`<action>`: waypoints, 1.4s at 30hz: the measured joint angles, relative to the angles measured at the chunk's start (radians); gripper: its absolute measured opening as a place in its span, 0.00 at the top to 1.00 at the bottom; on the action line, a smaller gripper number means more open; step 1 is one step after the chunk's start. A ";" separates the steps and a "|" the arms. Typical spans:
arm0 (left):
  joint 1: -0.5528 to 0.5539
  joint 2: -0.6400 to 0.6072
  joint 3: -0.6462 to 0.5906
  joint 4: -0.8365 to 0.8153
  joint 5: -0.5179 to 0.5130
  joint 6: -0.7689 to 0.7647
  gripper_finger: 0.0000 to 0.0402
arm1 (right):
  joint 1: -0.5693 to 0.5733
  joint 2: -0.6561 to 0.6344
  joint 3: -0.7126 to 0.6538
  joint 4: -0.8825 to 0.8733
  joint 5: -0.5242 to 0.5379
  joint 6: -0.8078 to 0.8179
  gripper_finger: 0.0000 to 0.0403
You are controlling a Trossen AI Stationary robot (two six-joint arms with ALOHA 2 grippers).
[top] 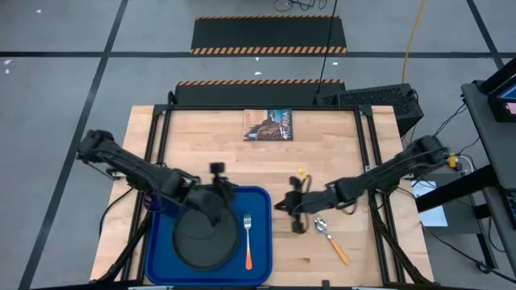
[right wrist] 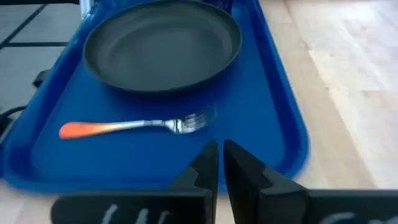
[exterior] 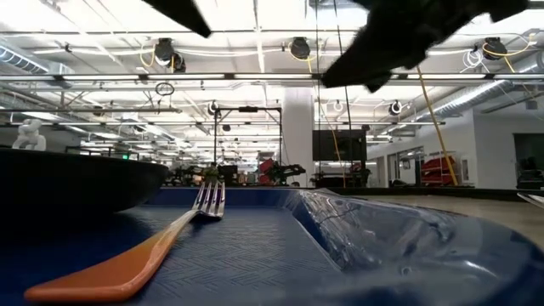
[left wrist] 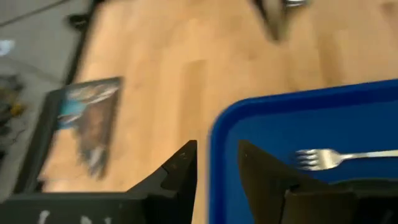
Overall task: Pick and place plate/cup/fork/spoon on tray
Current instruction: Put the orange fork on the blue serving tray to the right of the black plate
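Note:
The blue tray [top: 262,270] lies at the table's near edge. The black plate [top: 205,238] rests flat on it, and the fork [top: 247,242] lies on the tray right of the plate, tines toward the far edge. The spoon [top: 330,240] lies on the bare wood right of the tray. A small dark shape [top: 300,225] between tray and spoon is my right gripper. My left gripper [top: 218,192] is open and empty above the tray's far rim [left wrist: 224,143]. My right gripper [top: 284,206] is shut and empty, just right of the tray, facing plate [right wrist: 161,50] and fork [right wrist: 137,126].
A book [top: 268,125] lies flat at the table's far edge. Bare wood [top: 339,153] lies between the book and the tray. The low view shows the fork [exterior: 153,246] and the plate's rim [exterior: 68,183] on the tray [exterior: 255,255].

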 joint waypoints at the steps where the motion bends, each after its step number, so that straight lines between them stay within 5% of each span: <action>1: -0.010 -0.034 -0.026 0.000 -0.035 -0.020 0.71 | 0.000 0.043 0.032 0.004 0.000 0.003 0.96; 9: -0.029 -0.237 -0.214 0.181 -0.168 -0.033 0.71 | 0.005 0.356 0.308 -0.013 -0.153 -0.032 0.96; 17: -0.030 -0.267 -0.270 0.271 -0.171 -0.017 0.71 | 0.035 0.559 0.462 -0.024 -0.242 -0.037 0.96; 42: -0.043 -0.259 -0.270 0.280 -0.171 -0.034 0.71 | 0.009 0.628 0.484 -0.016 -0.260 -0.035 0.96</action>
